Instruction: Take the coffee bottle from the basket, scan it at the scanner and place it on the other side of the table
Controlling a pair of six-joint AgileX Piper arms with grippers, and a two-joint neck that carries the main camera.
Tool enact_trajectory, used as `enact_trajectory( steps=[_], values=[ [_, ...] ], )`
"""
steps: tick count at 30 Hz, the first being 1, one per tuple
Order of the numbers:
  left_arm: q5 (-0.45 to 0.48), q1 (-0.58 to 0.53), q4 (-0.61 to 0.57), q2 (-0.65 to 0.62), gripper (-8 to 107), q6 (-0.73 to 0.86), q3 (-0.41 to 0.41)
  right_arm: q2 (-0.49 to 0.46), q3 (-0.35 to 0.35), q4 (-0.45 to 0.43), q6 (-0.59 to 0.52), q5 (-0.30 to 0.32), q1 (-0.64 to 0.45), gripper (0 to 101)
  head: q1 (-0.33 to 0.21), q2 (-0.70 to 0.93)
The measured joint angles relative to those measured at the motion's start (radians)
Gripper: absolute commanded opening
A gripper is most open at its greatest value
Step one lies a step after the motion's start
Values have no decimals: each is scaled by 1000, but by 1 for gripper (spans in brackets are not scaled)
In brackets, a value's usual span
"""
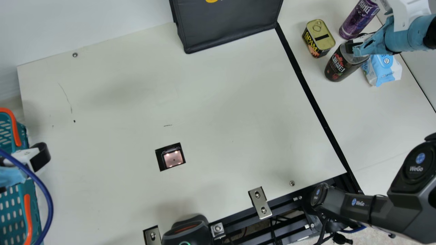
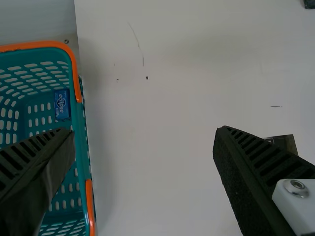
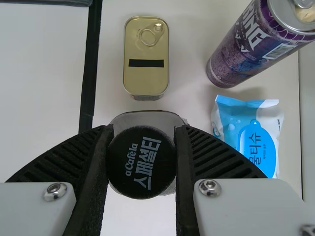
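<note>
Two grippers bracket the table as our checkout run nears its end. At far left, our left gripper (image 2: 143, 135) hangs wide and unladen beside the teal basket (image 1: 29, 217), where we spot a small blue pack (image 2: 62, 104); the bottle's removal, the first leg, is done. Toward the middle, a lit glass window (image 1: 173, 158), which we take for the scanner, sits bare in the tabletop, with a dark bag (image 1: 231, 20) beyond it. Whether the scan has registered, we cannot tell. Past the black strip (image 1: 306, 88) on the right, our coffee bottle (image 1: 342, 64) is on the other side of the table, seemingly upright, near a gold tin (image 1: 318, 39), a purple can (image 1: 359, 18) and a pack of wipes (image 1: 383, 69). Our right gripper (image 3: 142, 137) grips it by its black cap, a finger against each side. Transport looks complete; by our reading, what remains is to make sure the base is settled, let go and draw clear without tipping it.
</note>
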Motion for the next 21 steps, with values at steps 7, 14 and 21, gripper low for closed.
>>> enact_trajectory(
  steps=[7, 14, 21],
  values=[
    [0, 0, 0, 0, 90, 0, 0, 19, -6, -1, 0, -18, -4, 59, 0, 0],
    [0, 0, 0, 0, 90, 0, 0, 27, -8, 0, 0, -26, -7, 83, 0, 0],
    [0, 0, 0, 0, 90, 0, 0, -28, 14, 5, -55, -68, 14, 95, 0, 0]
  ],
)
